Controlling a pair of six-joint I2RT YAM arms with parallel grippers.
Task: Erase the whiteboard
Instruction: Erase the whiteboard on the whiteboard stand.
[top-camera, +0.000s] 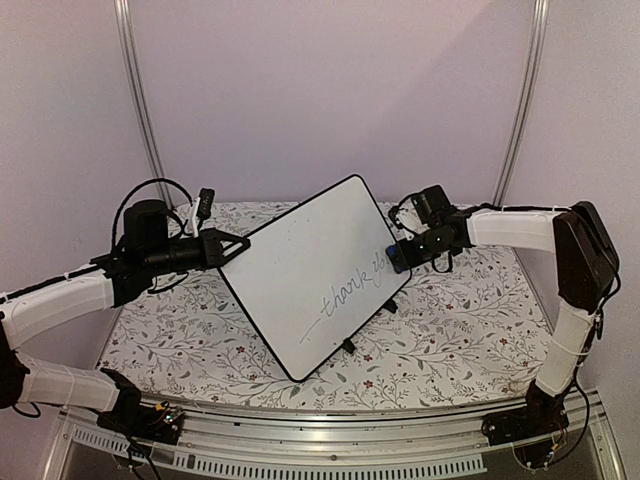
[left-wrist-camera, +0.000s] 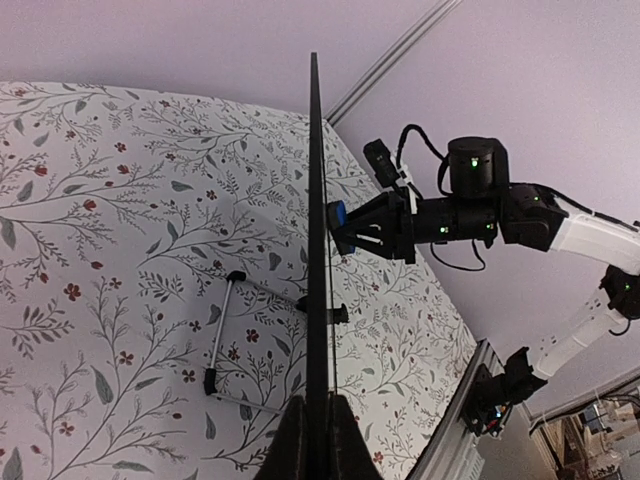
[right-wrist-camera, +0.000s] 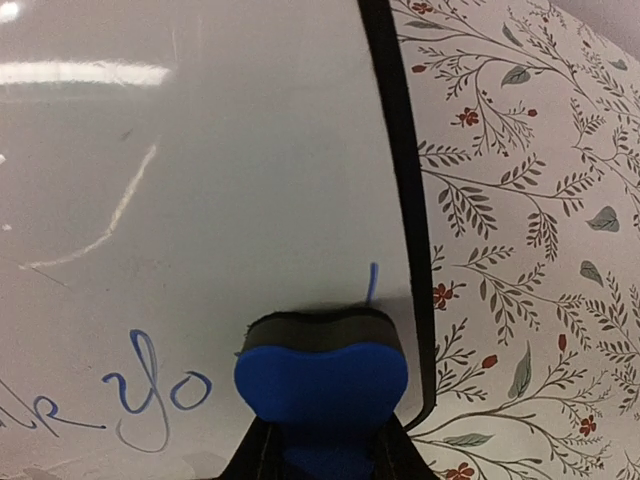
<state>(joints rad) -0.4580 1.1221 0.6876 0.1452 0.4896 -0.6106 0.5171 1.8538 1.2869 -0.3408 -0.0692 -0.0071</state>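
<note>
Left end effector (top-camera: 238, 246), seen from above, is clamped on the left edge of the whiteboard (top-camera: 300, 280), which stands tilted on the flowered surface (top-camera: 450, 330). From the left wrist, the whiteboard shows edge-on between the fingers. From the right wrist, the right end effector (right-wrist-camera: 322, 450) pinches a blue eraser (right-wrist-camera: 320, 375) pressed against the whiteboard just inside its right frame, beside the writing (right-wrist-camera: 150, 395).

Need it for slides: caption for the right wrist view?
The right gripper holds a blue eraser against the whiteboard, beside blue handwriting near its black frame.
</note>
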